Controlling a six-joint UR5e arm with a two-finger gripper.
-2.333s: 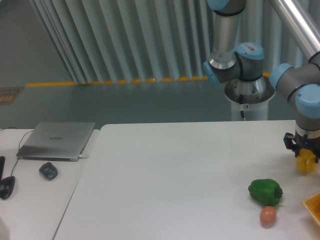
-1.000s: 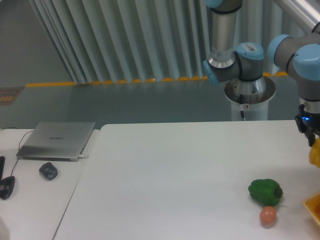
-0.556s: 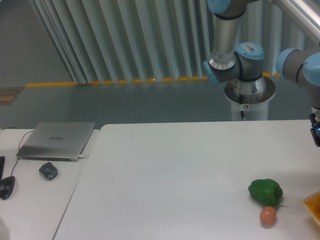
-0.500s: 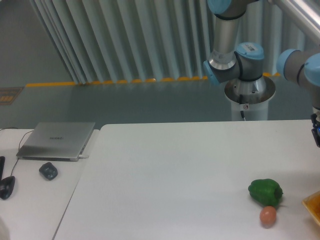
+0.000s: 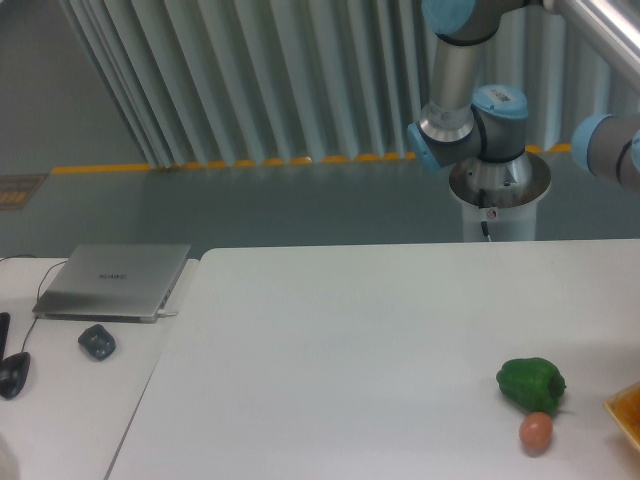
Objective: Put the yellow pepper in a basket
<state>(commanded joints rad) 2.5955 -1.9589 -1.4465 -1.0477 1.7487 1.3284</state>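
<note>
From the fixed camera, my arm [image 5: 470, 100] rises from its round base behind the tabletop [image 5: 350, 350], with one grey link standing upright and the blue-capped joints bunched just above the base. A further blue joint shows at the right edge, where the rest of the arm runs out of the picture. My end effector is outside the view, so whether it is clenched or released cannot be told. The yellow pepper is nowhere in sight either; I cannot say where it is.

Only a corner of the basket [image 5: 627, 412], orange-yellow with a pale rim, pokes in at the lower right edge. Near it, the green pepper [image 5: 531, 384] lies on the tabletop, with a small reddish-orange round item [image 5: 536, 431] just beside and in front of it. On the lower surface to the left sit a closed laptop [image 5: 113, 281] and a dark mouse [image 5: 97, 341].

A couple of seconds ago my end effector hung at the right edge, grasping the yellow pepper above the tabletop. Since then it has travelled rightward, slipping fully out of the picture. The green pepper and round item have not shifted.
</note>
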